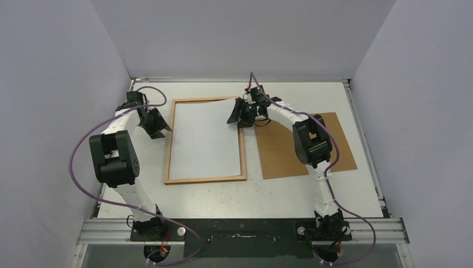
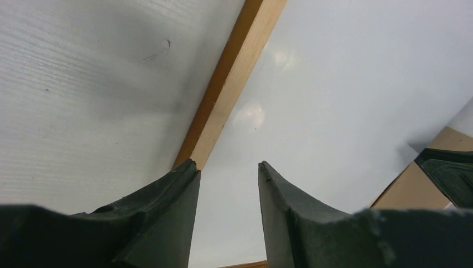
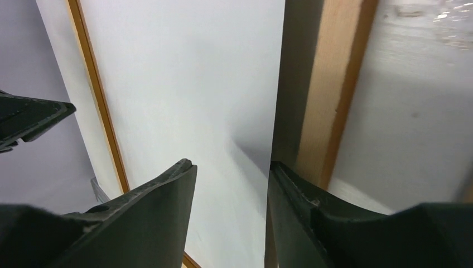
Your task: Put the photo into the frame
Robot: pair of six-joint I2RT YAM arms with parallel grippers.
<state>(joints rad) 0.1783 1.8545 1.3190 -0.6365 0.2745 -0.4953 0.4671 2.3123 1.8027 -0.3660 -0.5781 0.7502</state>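
- At centre of counter (image 1: 251,195): frame (image 1: 206,180) lying flat, photo (image 1: 203,139) inside it, white back up. Far right corner apparently riding over the rail, not seated.
- Right pincer (image 1: 241,115): fingers parted, clamped on nothing, low over that corner. In right wrist view, dark band between print edge and right rail; read as edge lifted.
- Left pincer (image 1: 158,127): parted too, empty, low over left rail, one fingertip on the counter side, the other over the print.
- Fibreboard backing panel (image 1: 290,156): flat, right of the frame, partly under the right arm.
- Step in hand, as judged: working the last corner down into the recess.
- Risk of creasing the flexible print against the rail, from pressing straight down on the overhang.
- Risk of sliding the whole sheet leftward and popping its left edge over that rail, from a sideways nudge with nothing holding the far side.
- Risk of shifting the thin frame, from a fingertip catching a rail.
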